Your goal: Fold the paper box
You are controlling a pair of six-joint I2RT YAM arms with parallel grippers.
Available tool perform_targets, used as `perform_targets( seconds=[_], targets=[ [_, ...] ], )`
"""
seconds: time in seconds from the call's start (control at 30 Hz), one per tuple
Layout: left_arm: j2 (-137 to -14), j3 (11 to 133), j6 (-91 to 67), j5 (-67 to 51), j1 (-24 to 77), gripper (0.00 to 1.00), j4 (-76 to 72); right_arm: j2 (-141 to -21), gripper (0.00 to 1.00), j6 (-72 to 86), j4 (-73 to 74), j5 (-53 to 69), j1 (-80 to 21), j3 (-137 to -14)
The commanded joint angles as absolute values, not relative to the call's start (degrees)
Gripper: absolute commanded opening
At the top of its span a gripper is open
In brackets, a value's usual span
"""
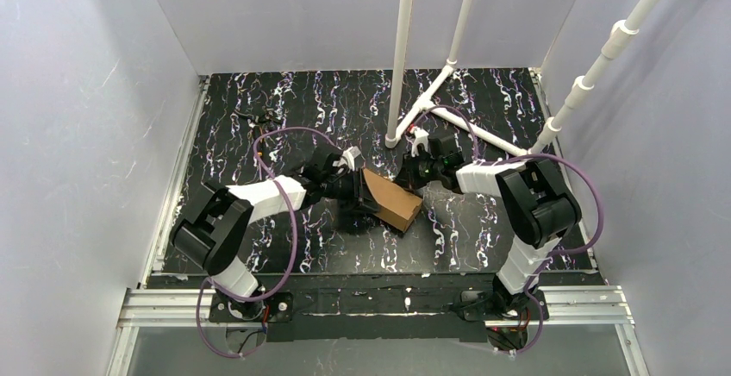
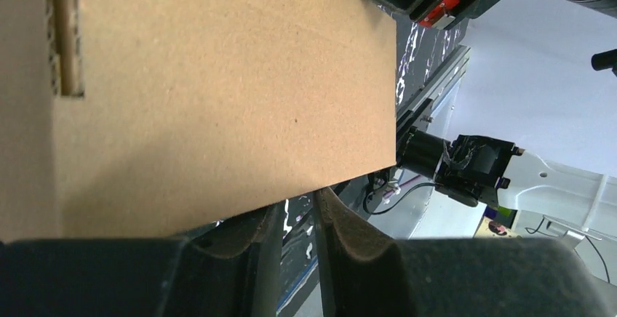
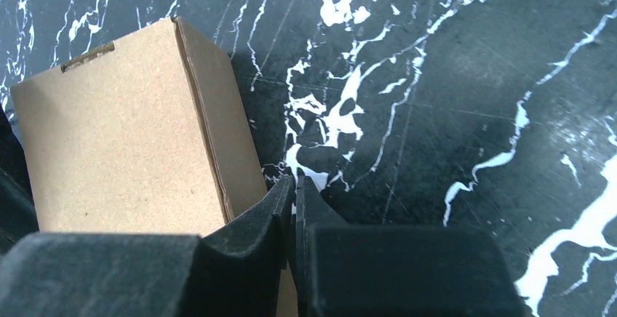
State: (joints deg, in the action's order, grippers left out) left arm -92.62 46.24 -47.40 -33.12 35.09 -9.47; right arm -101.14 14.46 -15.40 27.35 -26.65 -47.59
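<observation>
Looks mostly done to me: the plain brown cardboard box (image 1: 392, 199) already has its small rectangular shape and sits tilted mid-table on the black white-veined tabletop (image 1: 483, 100), between both arms. I can't see whether the end flaps are tucked. The left gripper (image 2: 298, 219) is nearly pressed together and empty, and the right gripper (image 3: 295, 197) is closed against the box's side. The white plastic pipe frame (image 1: 401, 48) stands behind, well apart.

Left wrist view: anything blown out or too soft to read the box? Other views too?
Left wrist: paper box grain sharp, wall at right washed out. Right wrist: box sharp, its shadow on the table alongside, fingers dark. Top external: even light.
</observation>
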Motion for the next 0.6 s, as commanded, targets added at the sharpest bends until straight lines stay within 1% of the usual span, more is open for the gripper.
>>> perform_targets(
  seconds=[0.0,0.27,0.43,0.57],
  targets=[
    [-87.39,50.71,-48.95,-27.21,35.59,0.21,-17.43,-101.29,0.16,17.89,-15.64,39.39,-33.24,-49.28],
    [-81.87,50.86,-47.38,-19.59,35.42,0.22,-15.22,-101.69,0.16,15.54,-13.09,39.32,-33.48,-50.12],
    [-83.70,52.11,-46.61,-18.48,34.02,0.24,-14.07,-101.32,0.16,14.57,-12.21,39.41,-33.79,-50.17],
    [-86.46,53.15,-45.55,-19.58,32.71,0.24,-14.00,-98.86,0.16,12.21,-9.56,34.31,-32.10,-51.24]
  ],
)
